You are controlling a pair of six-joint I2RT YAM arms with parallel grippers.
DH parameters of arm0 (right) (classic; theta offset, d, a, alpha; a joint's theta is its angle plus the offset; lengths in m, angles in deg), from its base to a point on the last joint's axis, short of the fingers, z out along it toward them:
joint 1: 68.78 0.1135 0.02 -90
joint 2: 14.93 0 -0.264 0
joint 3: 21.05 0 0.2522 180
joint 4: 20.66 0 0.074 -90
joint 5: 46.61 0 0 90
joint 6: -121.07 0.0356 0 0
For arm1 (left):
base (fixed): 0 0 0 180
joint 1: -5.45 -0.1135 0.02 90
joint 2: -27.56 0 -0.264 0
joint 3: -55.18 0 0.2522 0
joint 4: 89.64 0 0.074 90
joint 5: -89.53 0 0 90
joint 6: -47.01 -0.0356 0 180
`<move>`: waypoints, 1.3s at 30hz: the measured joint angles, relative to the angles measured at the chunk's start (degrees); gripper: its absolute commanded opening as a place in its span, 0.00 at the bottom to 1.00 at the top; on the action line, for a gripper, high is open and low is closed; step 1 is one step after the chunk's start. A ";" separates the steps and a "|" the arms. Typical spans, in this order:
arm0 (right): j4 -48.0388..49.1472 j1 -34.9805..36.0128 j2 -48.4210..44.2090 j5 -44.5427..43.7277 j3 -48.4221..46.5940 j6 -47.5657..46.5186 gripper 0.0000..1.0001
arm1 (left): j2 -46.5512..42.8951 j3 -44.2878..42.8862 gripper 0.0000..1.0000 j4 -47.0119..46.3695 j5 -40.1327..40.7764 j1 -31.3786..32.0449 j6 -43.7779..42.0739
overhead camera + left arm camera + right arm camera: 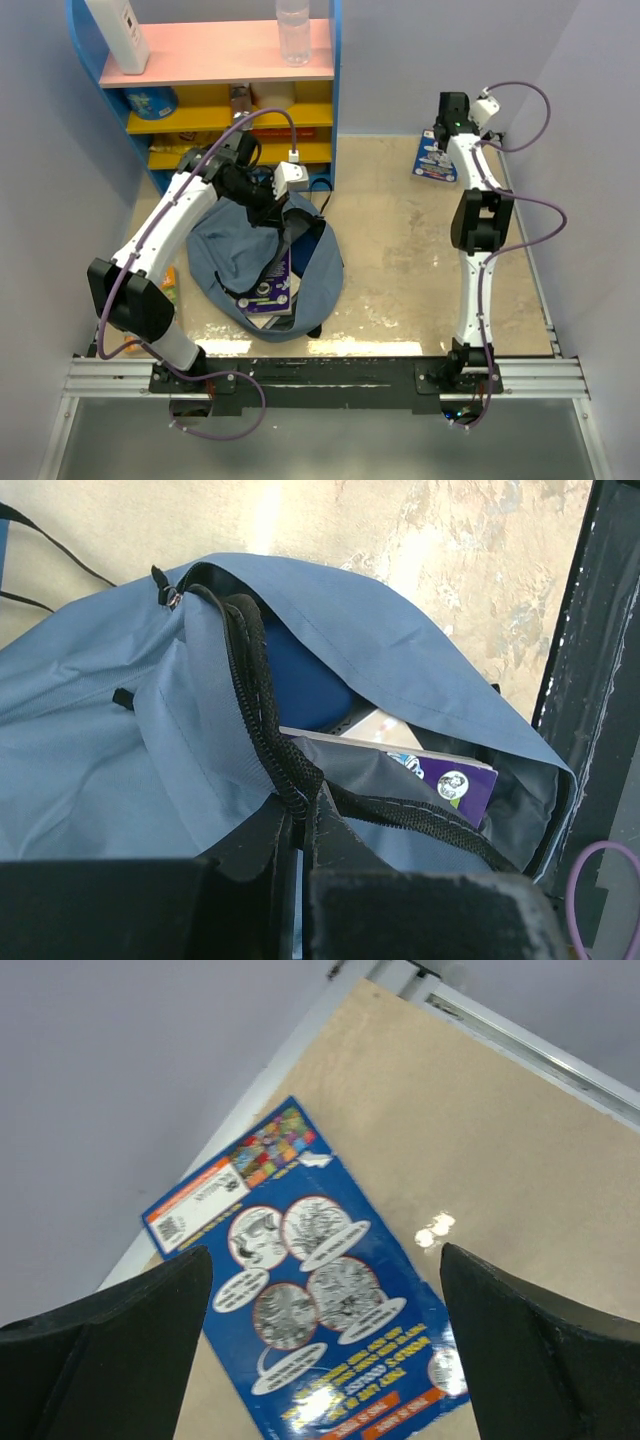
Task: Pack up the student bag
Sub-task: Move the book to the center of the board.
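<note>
The slate-blue student bag point(240, 255) lies open on the table's left half. My left gripper point(272, 203) is at its far rim. In the left wrist view this gripper point(298, 815) is shut on the black zipper band point(262, 720) of the bag point(90, 770) and holds the mouth up. Inside show a purple book point(452, 780) and a dark blue item point(300, 675). The purple book point(268, 292) also shows from above. My right gripper point(441, 135) hangs open at the far right over a blue booklet point(436, 162), and nothing is between its fingers. The right wrist view shows this gripper point(325, 1255) above the booklet point(320, 1300).
A blue shelf unit point(215, 95) with a pink top stands at the back left, holding a clear bottle point(293, 30) and a white bottle point(120, 35). A small orange item point(168, 285) lies left of the bag. Walls close in on both sides.
</note>
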 measured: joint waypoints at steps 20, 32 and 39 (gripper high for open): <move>-12.35 3.39 -1.36 -3.37 6.27 3.48 0.98 | -1.03 0.96 0.00 0.28 -1.73 -2.29 -2.56; -15.19 1.60 -0.63 0.85 0.57 8.20 0.99 | -1.97 1.16 0.00 0.92 -2.93 -4.04 -3.98; -17.92 -0.33 2.95 3.93 -3.28 11.23 0.99 | -1.95 1.16 0.00 1.03 -3.08 -4.44 -3.98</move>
